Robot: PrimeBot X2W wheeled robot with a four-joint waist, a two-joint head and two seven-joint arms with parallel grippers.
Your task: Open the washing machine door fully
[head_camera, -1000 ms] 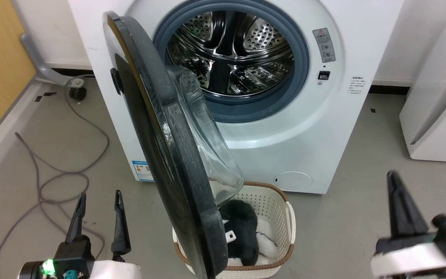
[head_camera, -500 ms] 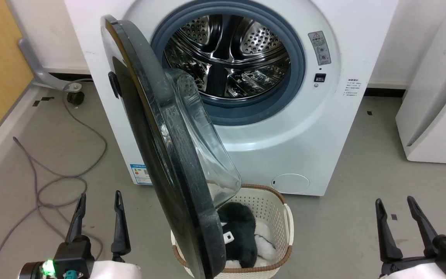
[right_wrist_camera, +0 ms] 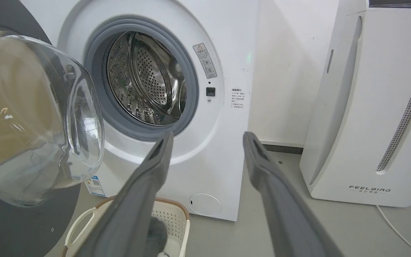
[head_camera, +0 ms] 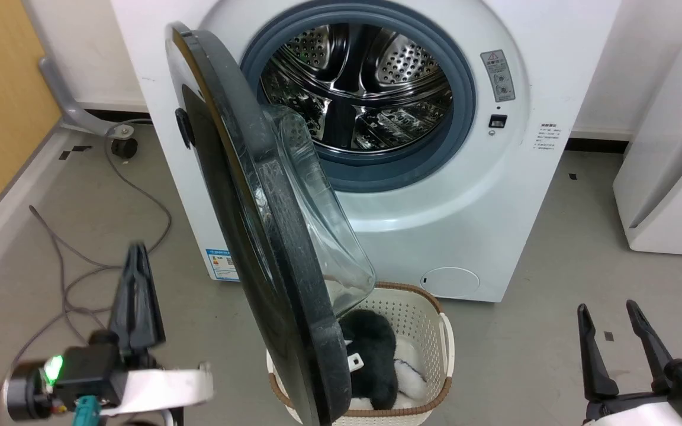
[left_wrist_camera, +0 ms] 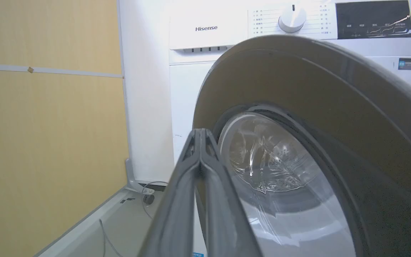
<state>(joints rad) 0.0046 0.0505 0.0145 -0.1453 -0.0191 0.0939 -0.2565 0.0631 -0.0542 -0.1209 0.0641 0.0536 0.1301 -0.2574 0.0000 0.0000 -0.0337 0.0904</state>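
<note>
Right, your washing machine door (head_camera: pixel 234 195) stands swung well out from the washing machine (head_camera: pixel 495 195). In the head view it is almost edge-on, with its glass bowl (head_camera: pixel 317 225) bulging back toward the drum opening. I'd put it about halfway: it juts out roughly square to the front rather than folded back, so the task isn't finished.

Your left gripper (head_camera: pixel 137 254) sits on the door's glossy outer side, low down and apart from it. Its fingers are pressed together with nothing between them. In the left wrist view that joined tip (left_wrist_camera: pixel 200 134) points at the door's outer face, beside the rim of the window. My reading is that the closed pair is meant as one slim, stiff prod. A shove from this side would only shut the door, though, so the tip would need to come round the door's free edge onto the bowl side, or hook that edge.

Your right gripper (head_camera: pixel 606 307) waits on the door's bowl side, low and well apart from it, fingers spread and holding nothing. It looks parked out of the door's arc.

A laundry basket (head_camera: pixel 430 307) with dark and white fluffy items sits just under the door's lower edge on the bowl side. Keep any sweep on that side above it.
</note>
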